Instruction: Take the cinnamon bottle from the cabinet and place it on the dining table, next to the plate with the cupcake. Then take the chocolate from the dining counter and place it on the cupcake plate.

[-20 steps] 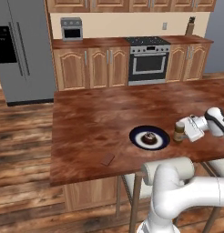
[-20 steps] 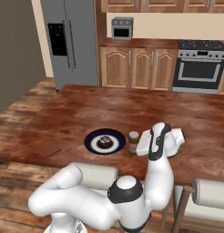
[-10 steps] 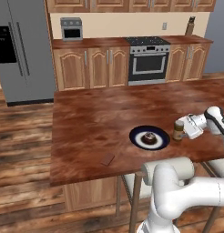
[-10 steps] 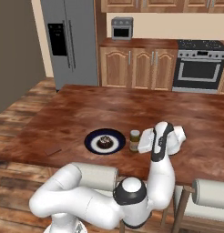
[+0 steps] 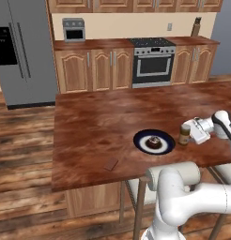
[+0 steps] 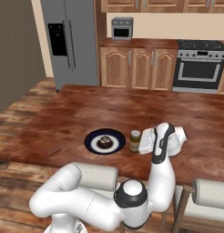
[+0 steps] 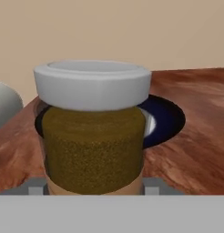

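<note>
You are at the end of the first step: the cinnamon bottle (image 5: 184, 135) stands upright on the dining table (image 5: 98, 122), just beside the plate (image 5: 142, 139) on the side toward the arm, with the cupcake (image 5: 154, 141) sitting on that plate. Your gripper (image 6: 142, 142) is level with the bottle and right against it; whether the jaws clamp it or stand slack around it, you cannot tell. Next, judge it placed, let go and back straight away without tipping it. Then reach past the plate for the chocolate (image 5: 111, 164), lying near the table's front edge. No brand or writing is readable on the bottle.
</note>
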